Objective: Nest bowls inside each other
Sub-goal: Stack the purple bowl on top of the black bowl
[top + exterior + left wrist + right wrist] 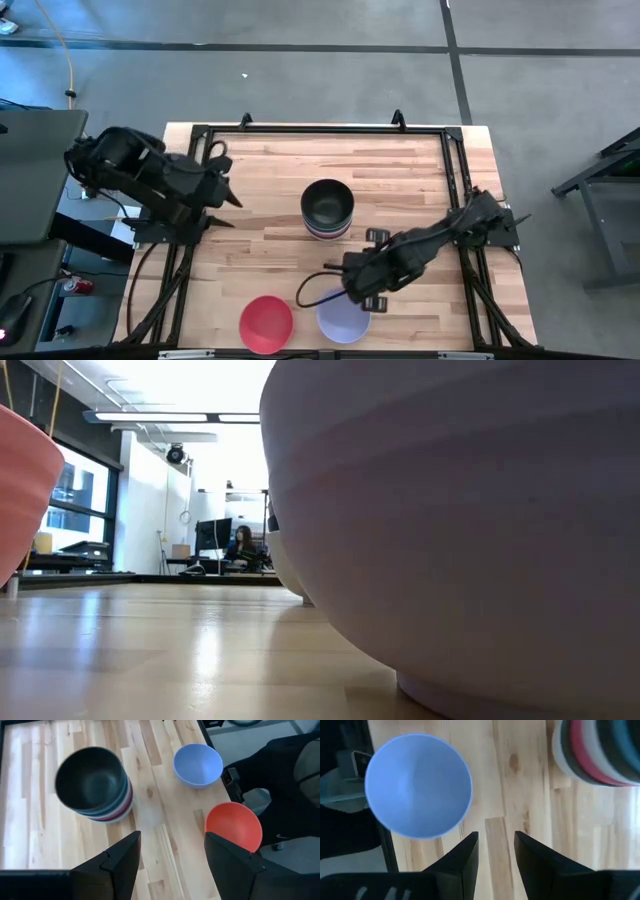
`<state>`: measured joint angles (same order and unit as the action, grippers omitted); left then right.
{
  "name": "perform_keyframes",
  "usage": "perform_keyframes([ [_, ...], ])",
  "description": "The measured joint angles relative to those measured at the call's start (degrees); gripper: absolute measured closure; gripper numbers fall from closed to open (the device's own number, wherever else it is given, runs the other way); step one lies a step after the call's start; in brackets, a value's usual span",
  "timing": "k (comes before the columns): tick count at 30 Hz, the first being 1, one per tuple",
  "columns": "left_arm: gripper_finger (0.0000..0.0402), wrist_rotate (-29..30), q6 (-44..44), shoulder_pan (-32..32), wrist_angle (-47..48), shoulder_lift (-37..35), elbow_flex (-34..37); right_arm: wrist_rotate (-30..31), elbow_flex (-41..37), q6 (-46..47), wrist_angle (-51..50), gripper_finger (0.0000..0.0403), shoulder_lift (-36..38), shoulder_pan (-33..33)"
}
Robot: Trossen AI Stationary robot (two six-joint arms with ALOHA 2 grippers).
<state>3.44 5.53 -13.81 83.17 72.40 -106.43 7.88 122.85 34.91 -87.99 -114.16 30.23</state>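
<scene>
Lavender bowl (418,785) lies near the table edge (330,352); the right gripper (495,851), spread and empty, may knock it off.

lavender bowl (460,530): fills the low view — rim cut off
nested stack (605,750): cropped — lower bowls mostly hidden

We see a black bowl (327,201) topping the stack (107,809), with bands of blue, magenta and white showing at its side, all on the pale, striped wood of the table (270,240). Beside it we've got a red bowl (266,323) and a lavender bowl (341,318), plain with no pattern. Both arms are dark, black right down to the jaws.
</scene>
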Motion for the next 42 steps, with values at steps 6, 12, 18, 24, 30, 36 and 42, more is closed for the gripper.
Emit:
perform_keyframes([
  [6, 0.0193, 2.42, 2.98, -4.35, -6.14, -7.36, 11.64, 1.56, 0.00, 5.08, 1.47, 0.0284, -5.70, 1.62],
  [12, 0.0193, 3.89, 4.81, -6.89, -10.78, -12.17, 20.07, 4.32, 0.00, 9.44, 0.86, 0.0284, -11.32, 3.67],
  [18, 0.0193, 4.67, 4.86, -7.99, -13.12, -13.55, 24.10, 4.04, -0.01, 13.33, -0.05, 0.0284, -15.23, 5.10],
  [24, 0.0193, 4.81, 4.86, -8.06, -14.03, -13.58, 24.21, 5.62, 0.00, 21.28, 0.44, 0.0284, -15.29, 5.23],
  [30, 0.0193, 5.25, 4.84, -8.06, -14.13, -13.58, 24.21, 5.63, 0.00, 32.35, 0.42, 0.0284, -15.29, 5.19],
  [36, 0.0193, 5.29, 4.86, -8.06, -14.13, -13.58, 24.21, 5.37, 0.00, 35.38, 0.79, 0.0284, -15.61, 5.19],
  [42, 0.0193, 5.44, 4.84, -8.88, -14.13, -13.58, 24.21, 0.30, 0.00, 32.68, 0.31, 0.0284, -15.66, 4.17],
])
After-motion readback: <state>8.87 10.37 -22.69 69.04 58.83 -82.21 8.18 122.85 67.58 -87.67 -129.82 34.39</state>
